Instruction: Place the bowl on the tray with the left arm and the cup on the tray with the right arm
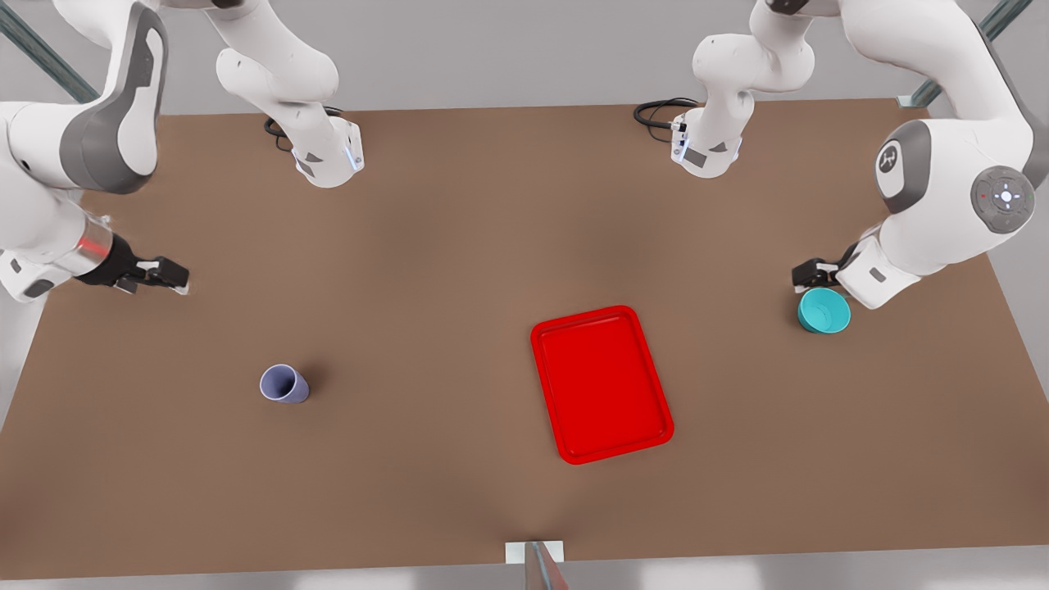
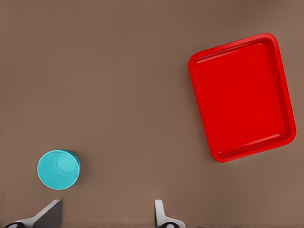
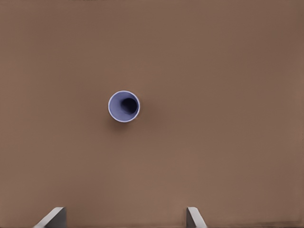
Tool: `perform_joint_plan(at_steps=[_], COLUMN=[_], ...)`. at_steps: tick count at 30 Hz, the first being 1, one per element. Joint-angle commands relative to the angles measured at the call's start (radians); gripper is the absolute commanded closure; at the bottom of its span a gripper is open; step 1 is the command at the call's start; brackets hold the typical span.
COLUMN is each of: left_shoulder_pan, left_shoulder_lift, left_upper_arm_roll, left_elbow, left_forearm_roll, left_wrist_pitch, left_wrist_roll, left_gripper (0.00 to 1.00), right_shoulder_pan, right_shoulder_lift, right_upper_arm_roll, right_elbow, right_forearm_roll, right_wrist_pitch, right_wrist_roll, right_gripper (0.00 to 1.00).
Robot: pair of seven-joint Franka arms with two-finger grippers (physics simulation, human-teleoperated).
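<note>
Table: brown surface carrying all three task items.
Tray: red, rounded corners, raised rim; lies flat toward the front view's right of centre; nothing in it.
Bowl: teal, upright on the table at the front view's right, well apart from the tray; interior bare.
Cup: lavender, upright on the table at the front view's left, well apart from the tray; nothing visible inside.
Left gripper: above the table just beside the bowl; in the left wrist view its fingers stand wide apart, gripping nothing.
Right gripper: at the front view's left edge, well apart from the cup; fingers spread wide, gripping nothing.
</note>
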Motion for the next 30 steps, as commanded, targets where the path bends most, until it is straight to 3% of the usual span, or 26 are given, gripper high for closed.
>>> perform_joint_plan(at_steps=[1, 3, 5, 7, 10, 14, 29, 30], left_shoulder_pan=[0.000, 0.006, 0.098, 0.271, 0.339, 0.432, 0.438, 0.438], left_shoulder_lift=[0.002, 0.004, 0.048, 0.130, 0.154, 0.237, 0.407, 0.409], left_upper_arm_roll=[0.000, 0.043, 0.075, 0.077, 0.077, 0.077, 0.077, 0.077], left_elbow=[-0.002, -0.052, -0.179, -0.250, -0.397, -0.402, -0.397, -0.397], left_forearm_roll=[0.001, -0.008, -0.001, -0.105, -0.099, -0.107, -0.171, -0.171], left_wrist_pitch=[-0.001, -0.005, 0.153, 0.188, 0.279, 0.375, 0.520, 0.520], left_wrist_roll=[-0.006, -0.005, 0.011, 0.273, 0.593, 0.670, 0.640, 0.640], left_gripper=[0.00, 0.00, 0.00, 0.00, 0.00, 0.00, 0.00, 0.21], right_shoulder_pan=[0.014, 0.014, 0.012, 0.012, 0.012, 0.012, 0.014, 0.014], right_shoulder_lift=[0.000, 0.000, 0.000, 0.000, 0.000, 0.000, 0.006, 0.006], right_upper_arm_roll=[0.000, 0.000, 0.000, 0.000, 0.000, 0.000, 0.000, 0.000], right_elbow=[0.001, 0.001, -0.001, 0.001, -0.001, -0.001, 0.009, 0.009], right_forearm_roll=[0.000, 0.000, 0.000, 0.000, 0.000, 0.000, 0.000, 0.000], right_wrist_pitch=[0.000, 0.000, 0.000, 0.000, 0.000, 0.000, 0.000, -0.002], right_wrist_roll=[0.000, 0.001, 0.000, 0.001, 0.000, 0.000, 0.000, 0.001], right_gripper=[0.00, 0.00, 0.00, 0.00, 0.00, 0.00, 0.00, 0.00])
